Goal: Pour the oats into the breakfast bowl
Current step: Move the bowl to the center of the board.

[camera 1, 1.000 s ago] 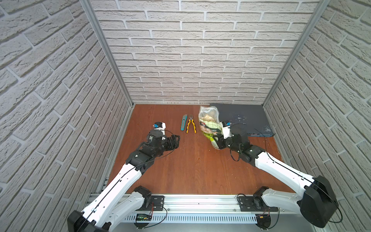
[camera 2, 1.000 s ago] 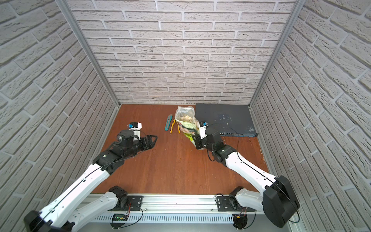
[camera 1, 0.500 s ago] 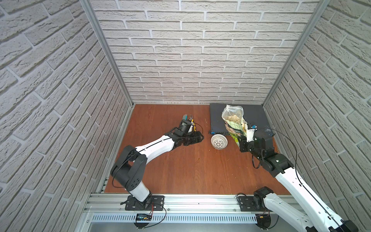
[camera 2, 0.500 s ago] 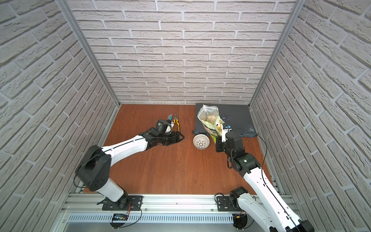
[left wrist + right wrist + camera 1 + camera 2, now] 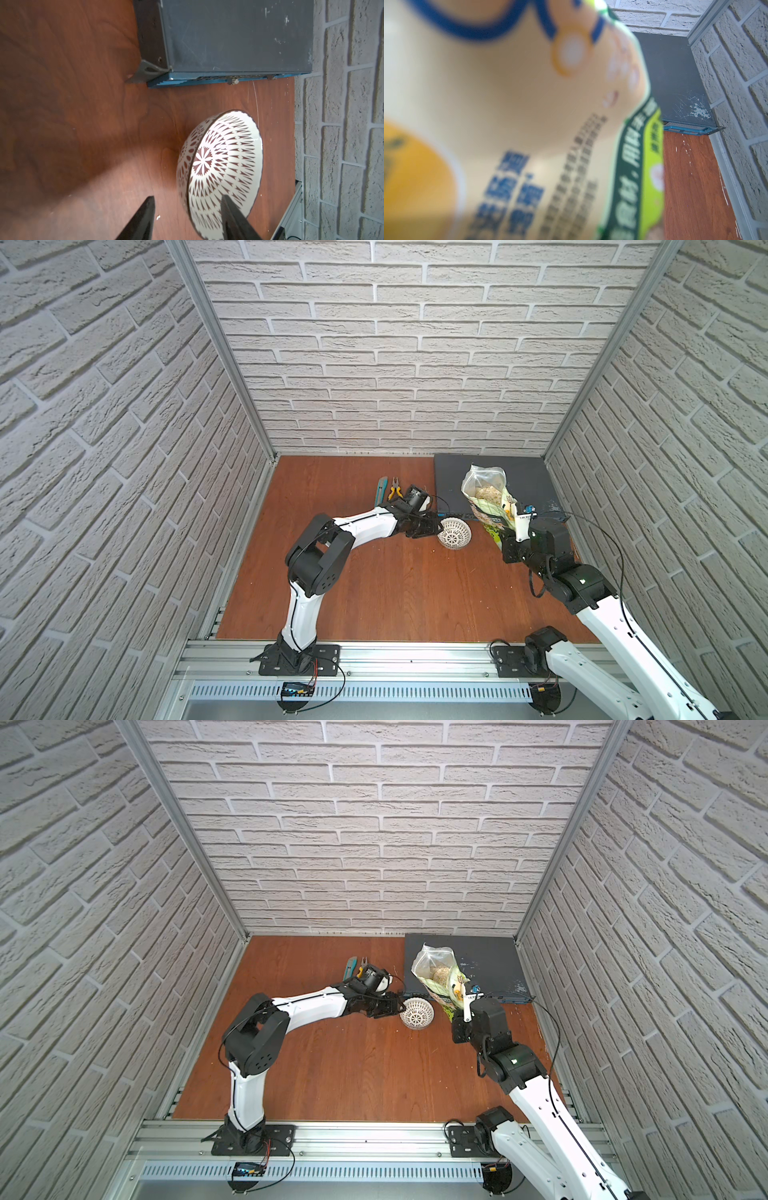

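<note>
Bowl (image 5: 456, 534) and grey box (image 5: 528, 477) crowd the back; near tabletop (image 5: 395, 593) open

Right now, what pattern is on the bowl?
The bowl is white with a reddish-brown radiating lattice; clearest in the left wrist view.

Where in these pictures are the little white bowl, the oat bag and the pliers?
breakfast bowl (image 5: 456, 534), a top view, on its patterned wall.
oat pouch (image 5: 492, 512), a top view, on its printed front.
pliers (image 5: 395, 491), a top view, on the yellow handles.
</note>
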`<state>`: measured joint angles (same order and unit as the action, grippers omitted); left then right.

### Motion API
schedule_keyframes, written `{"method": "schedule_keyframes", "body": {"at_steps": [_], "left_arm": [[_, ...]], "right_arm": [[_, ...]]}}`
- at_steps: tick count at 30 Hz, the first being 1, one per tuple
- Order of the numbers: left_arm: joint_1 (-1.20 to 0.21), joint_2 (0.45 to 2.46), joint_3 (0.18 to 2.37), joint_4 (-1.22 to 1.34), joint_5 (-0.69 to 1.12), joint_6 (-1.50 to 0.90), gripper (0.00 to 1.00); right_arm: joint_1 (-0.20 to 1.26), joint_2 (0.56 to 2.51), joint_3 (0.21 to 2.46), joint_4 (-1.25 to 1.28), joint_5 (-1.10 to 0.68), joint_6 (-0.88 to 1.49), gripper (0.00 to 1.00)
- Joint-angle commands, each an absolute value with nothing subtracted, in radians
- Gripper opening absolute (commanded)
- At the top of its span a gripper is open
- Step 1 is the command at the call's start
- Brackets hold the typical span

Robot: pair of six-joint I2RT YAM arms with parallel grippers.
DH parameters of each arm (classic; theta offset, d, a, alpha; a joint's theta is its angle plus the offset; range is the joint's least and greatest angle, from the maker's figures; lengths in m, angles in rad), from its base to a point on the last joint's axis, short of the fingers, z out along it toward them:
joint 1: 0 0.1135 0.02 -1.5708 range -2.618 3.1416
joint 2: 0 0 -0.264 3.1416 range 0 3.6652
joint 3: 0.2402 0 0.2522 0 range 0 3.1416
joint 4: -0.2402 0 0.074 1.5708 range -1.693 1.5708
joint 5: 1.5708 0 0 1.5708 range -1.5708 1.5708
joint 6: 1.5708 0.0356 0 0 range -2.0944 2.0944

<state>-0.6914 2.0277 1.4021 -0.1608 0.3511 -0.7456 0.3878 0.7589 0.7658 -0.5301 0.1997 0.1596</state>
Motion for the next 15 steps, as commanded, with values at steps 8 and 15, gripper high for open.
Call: {"method": "schedule_keyframes", "body": {"at_steps": [8,15], "left_arm": [[-0.705,2.058,1.461,-0.226,0.283,-0.704,0.19],[-0.693,1.949,1.42,-0.301,0.236,-0.663,0.09]], "right_arm": [[0.385,0.725,0.82,-0.389,0.241,0.119,0.03],[0.385,0.743,0.822,-0.411,0.244,0.069,0.03]]}}
